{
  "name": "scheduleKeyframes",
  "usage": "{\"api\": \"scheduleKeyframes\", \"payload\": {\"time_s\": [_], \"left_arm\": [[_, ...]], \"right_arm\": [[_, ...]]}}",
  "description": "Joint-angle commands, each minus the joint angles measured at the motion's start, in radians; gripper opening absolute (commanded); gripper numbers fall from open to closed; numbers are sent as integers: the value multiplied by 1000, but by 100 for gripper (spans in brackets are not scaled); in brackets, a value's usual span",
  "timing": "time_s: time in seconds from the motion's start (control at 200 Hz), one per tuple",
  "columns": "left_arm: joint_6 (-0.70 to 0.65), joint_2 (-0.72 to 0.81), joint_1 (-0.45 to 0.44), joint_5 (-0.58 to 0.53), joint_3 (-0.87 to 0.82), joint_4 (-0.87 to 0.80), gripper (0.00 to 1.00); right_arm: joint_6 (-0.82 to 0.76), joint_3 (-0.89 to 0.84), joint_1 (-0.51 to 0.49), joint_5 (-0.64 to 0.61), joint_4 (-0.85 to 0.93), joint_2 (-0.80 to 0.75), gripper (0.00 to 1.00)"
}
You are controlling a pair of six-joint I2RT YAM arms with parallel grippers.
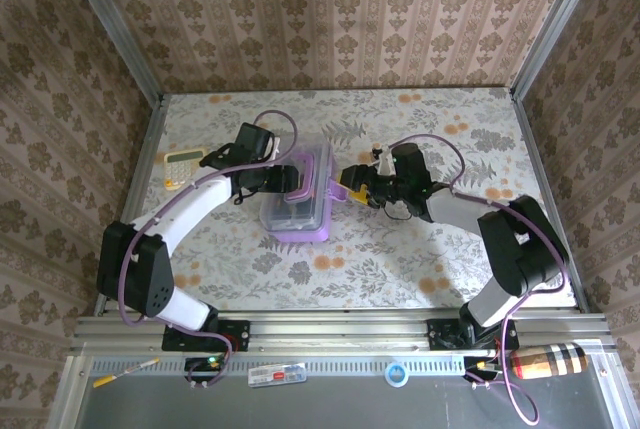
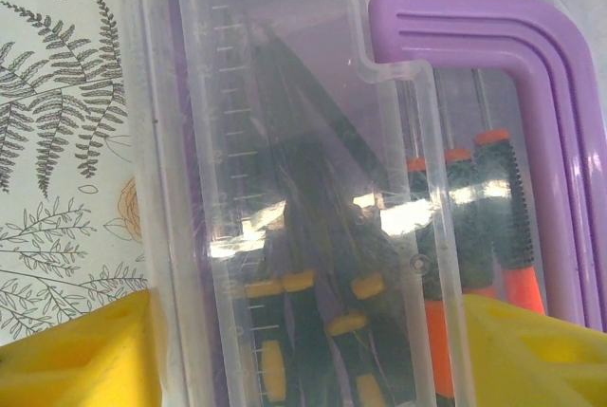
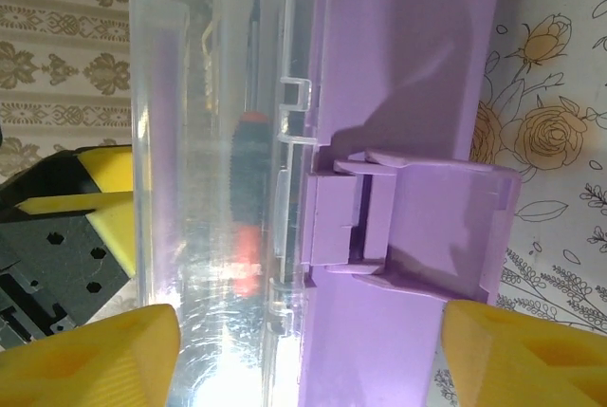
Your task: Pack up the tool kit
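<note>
The tool kit [image 1: 298, 201], a purple box under a clear lid, lies mid-table. My left gripper [image 1: 292, 186] has closed on its left part. In the left wrist view its yellow fingers [image 2: 76, 355] stand wide apart against the clear lid [image 2: 313, 122], beside the purple handle [image 2: 531, 75]. Orange-and-black screwdrivers [image 2: 493, 208] and black-and-yellow handled tools [image 2: 313, 331] show through the lid. My right gripper [image 1: 352, 192] is at the box's right side, open. Its fingers [image 3: 517, 355] straddle the purple latch [image 3: 379, 227], and a screwdriver [image 3: 248, 170] lies behind the clear wall.
A yellow calculator [image 1: 183, 167] lies near the left wall, left of my left arm. Patterned walls close in the table on three sides. A striped roll [image 1: 548, 359] and small items sit on the front rail below the arm bases.
</note>
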State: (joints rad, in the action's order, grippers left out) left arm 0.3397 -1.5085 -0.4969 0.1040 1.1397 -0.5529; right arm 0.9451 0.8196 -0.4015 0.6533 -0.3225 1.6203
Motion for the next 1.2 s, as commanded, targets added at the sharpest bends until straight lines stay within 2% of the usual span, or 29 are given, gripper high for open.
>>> {"api": "scheduleKeyframes", "payload": {"time_s": [0.0,0.195,0.42,0.845,1.195], "left_arm": [[6,-88,-5,-2,-55,-128,55],[-7,-87,2,-3,-63,-131,54],[-8,-80,3,2,-64,-130,54],[-11,-79,4,5,-52,-130,53],[-17,-84,4,0,-41,-139,53]], "right_arm": [[-50,33,5,-25,52,5,82],[-6,0,32,14,-52,67,89],[87,28,30,99,-211,180,89],[96,50,26,181,-247,192,85],[74,35,36,159,-196,107,76]]}}
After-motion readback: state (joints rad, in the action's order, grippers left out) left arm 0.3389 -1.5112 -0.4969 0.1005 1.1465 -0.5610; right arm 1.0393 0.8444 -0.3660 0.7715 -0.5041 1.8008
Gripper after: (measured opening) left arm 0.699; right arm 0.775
